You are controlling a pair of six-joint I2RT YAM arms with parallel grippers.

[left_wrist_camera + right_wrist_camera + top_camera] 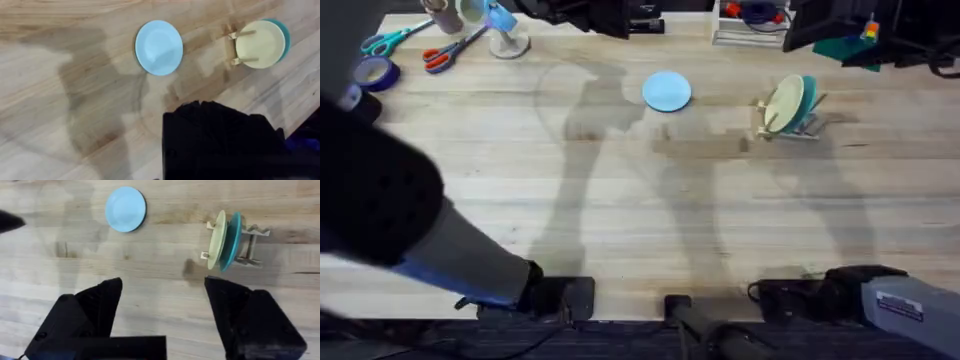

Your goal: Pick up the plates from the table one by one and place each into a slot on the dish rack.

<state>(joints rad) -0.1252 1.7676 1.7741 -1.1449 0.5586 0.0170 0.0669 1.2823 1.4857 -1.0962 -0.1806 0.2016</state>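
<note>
The table [650, 210] of pale planks is stretching across the whole scene, with scissors [448, 50] and a roll of tape [377, 72] lying at its far left corner. The light sky-blue plate [667, 91] is lying flat on the wood, well apart from the dish rack [798, 118] and off to the rack's left as the overhead view shows it. The rack itself is already holding the teal plate [232, 241] on edge in a slot, with the cream-yellow plate [218, 239] standing just beside it on the side facing the blue plate. So two plates are looking done and the blue one is the step in hand. The right gripper [162, 310] is hanging high over the far side of the rack, its fingers spread wide and gripping nothing. The left gripper [220, 142] is showing as a dark mass in its own wrist view, and its fingers are shut. The next move is probably calling for one arm to come down over the blue plate, catch its rim, tip it upright and slide it into a free slot past the two plates already standing.
</note>
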